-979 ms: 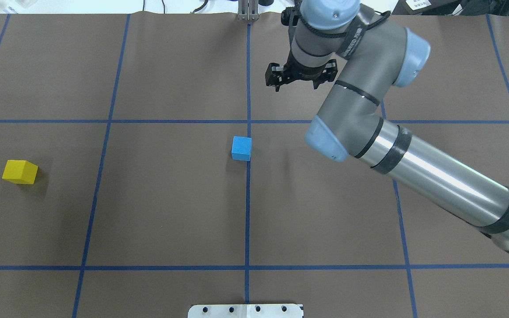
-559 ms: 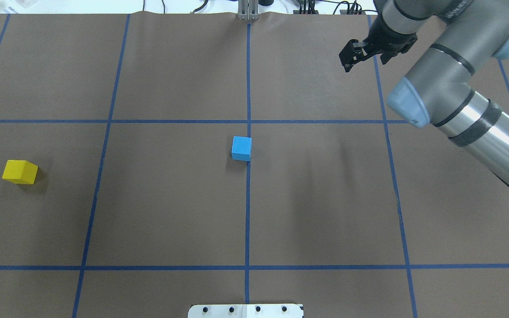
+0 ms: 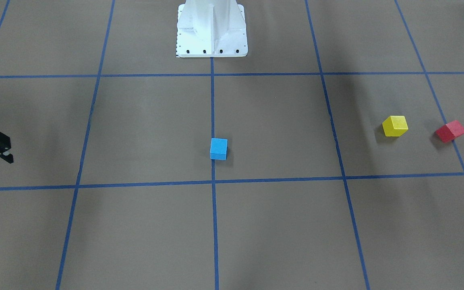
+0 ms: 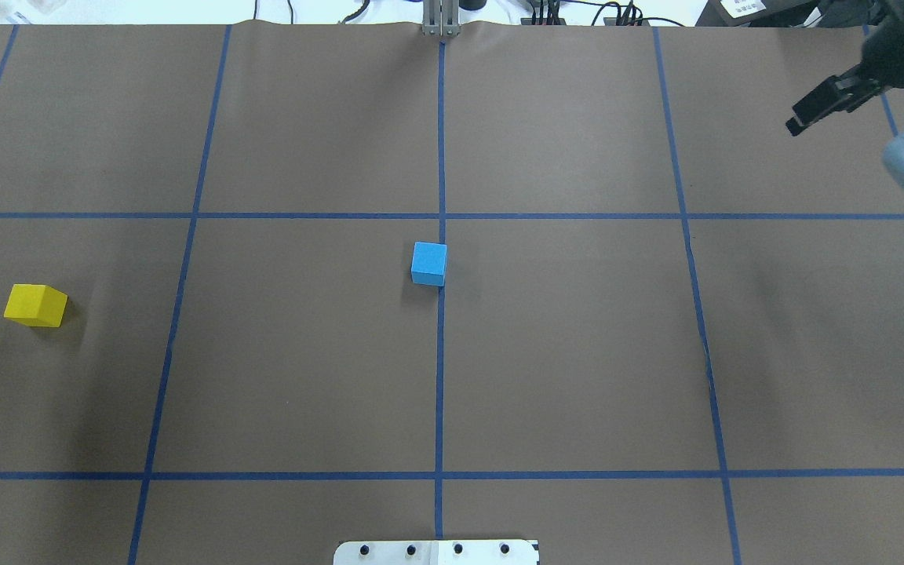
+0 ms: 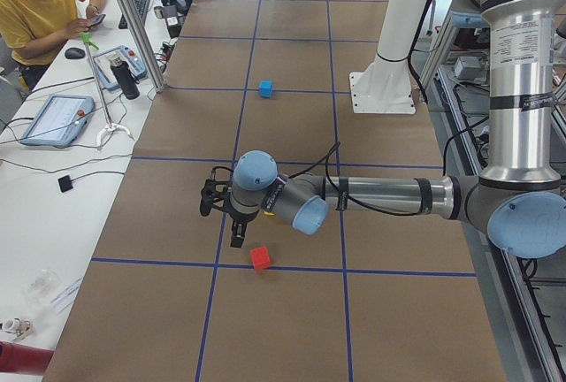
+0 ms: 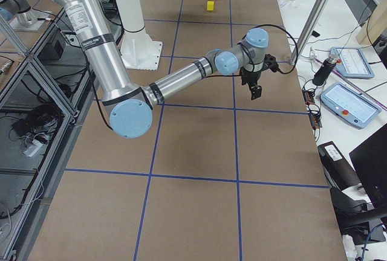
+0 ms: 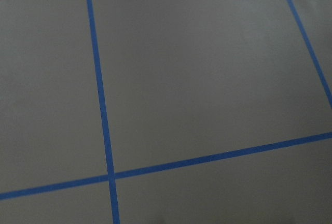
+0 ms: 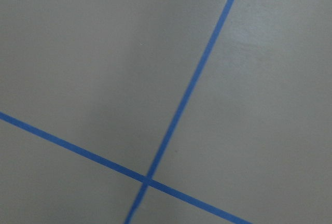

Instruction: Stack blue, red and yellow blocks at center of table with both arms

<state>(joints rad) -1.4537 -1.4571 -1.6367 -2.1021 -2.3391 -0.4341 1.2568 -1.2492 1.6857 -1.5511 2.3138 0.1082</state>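
The right gripper [image 4: 797, 122] hangs over the far right part of the table [image 4: 303, 369], well apart from every block. I cannot tell if its fingers are spread or closed (they are seen edge-on), but no block shows in them. The left gripper [image 5: 236, 237] hovers near the red block [image 5: 260, 258]. Only the side view shows it well, so I cannot judge its fingers either.

The blue block [image 4: 429, 264] stands alone against the middle line. The yellow block [image 3: 395, 126] lies near the red one, not touching.

The red block sits turned to the grid, so unaligned fingers may push or twist it, perhaps into the yellow block.

The overhead view cuts off the red block, and both wrist cameras show only paper and tape.
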